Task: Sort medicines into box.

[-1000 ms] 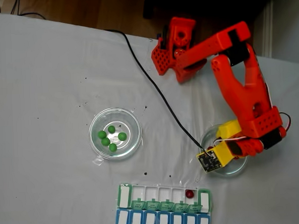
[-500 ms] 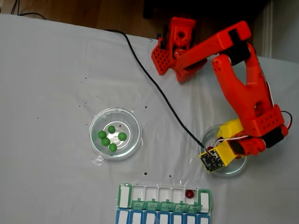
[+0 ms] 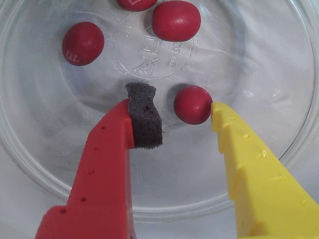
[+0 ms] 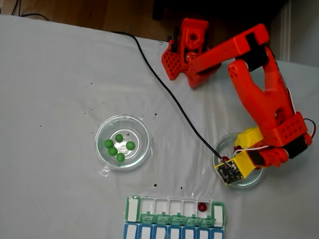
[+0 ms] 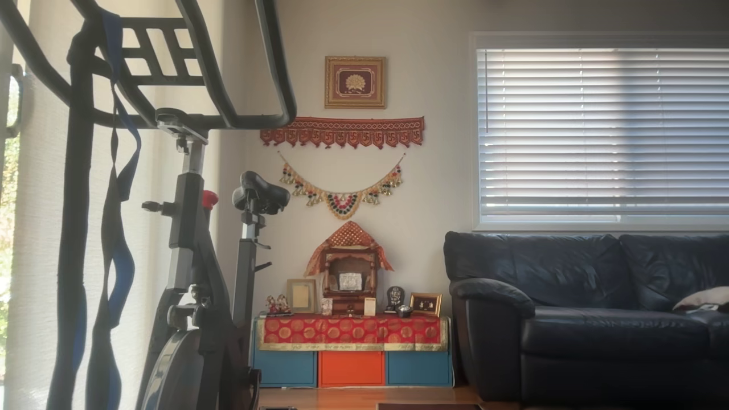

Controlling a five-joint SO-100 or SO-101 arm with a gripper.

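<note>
Orange arm (image 4: 259,94), hand (image 3: 172,122) with red foam-padded finger, yellow finger

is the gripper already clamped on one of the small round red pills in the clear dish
No: in the wrist view the open gripper straddles a small round red pill in the clear dish, foam pad apart from it.

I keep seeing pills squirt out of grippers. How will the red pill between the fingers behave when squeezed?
The red pill looks round and glossy, so it will probably roll or slip sideways in the smooth glass dish. The open gripper has a foam pad on one finger only; the bare yellow finger may grip poorly.
</note>
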